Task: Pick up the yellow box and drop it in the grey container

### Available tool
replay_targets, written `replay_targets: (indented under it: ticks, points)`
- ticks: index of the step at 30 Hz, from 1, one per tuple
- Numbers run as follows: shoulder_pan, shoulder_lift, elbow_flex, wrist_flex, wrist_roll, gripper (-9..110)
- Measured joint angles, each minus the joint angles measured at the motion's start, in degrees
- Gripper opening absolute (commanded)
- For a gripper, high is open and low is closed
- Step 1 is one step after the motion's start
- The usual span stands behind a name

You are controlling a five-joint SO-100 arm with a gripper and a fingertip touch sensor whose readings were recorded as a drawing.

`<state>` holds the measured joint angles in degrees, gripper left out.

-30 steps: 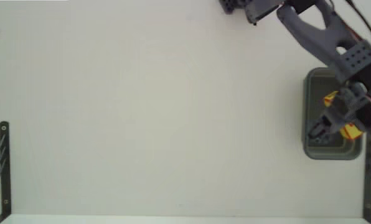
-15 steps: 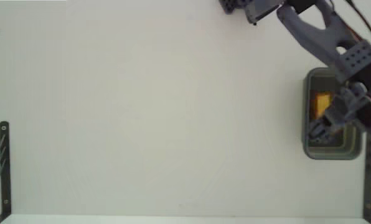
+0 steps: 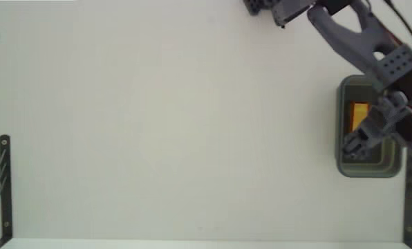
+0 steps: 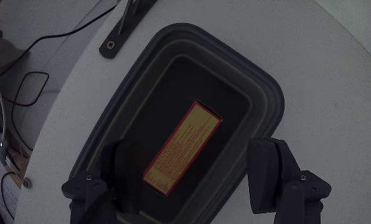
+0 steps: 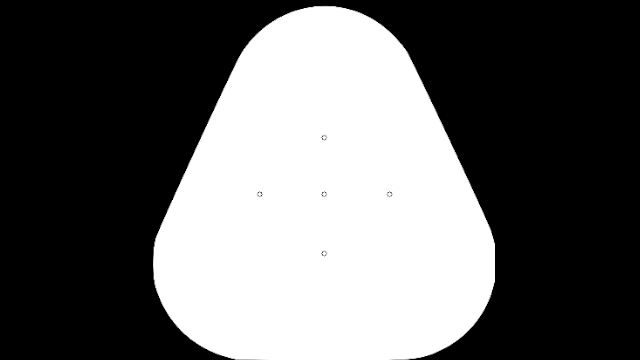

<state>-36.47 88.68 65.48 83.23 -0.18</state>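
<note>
The yellow box (image 4: 183, 147) lies flat on the floor of the grey container (image 4: 265, 102), printed face up, free of the fingers. In the fixed view the yellow box (image 3: 359, 114) shows in the upper part of the grey container (image 3: 343, 162) at the table's right edge. My gripper (image 4: 188, 171) hangs above the tub, open, its two fingers spread wide on either side of the box with nothing between them. The gripper (image 3: 354, 144) covers the tub's middle in the fixed view.
A black metal bracket (image 4: 124, 25) is fixed to the table just beyond the tub. Cables (image 4: 23, 93) trail off the table edge at the left of the wrist view. Black frame legs (image 3: 4, 187) stand at the table's left and right edges.
One second ago the box was at another angle under the open gripper. The box is now lying flat inside the container. The arm has barely moved.
</note>
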Motion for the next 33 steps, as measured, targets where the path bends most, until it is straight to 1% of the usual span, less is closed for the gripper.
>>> replay_targets:
  ticks: [22, 33]
  points:
    - [0.2, 0.5, 0.8, 0.0, 0.0, 110]
    - [2.6, 4.7, 5.5, 0.0, 0.0, 110]
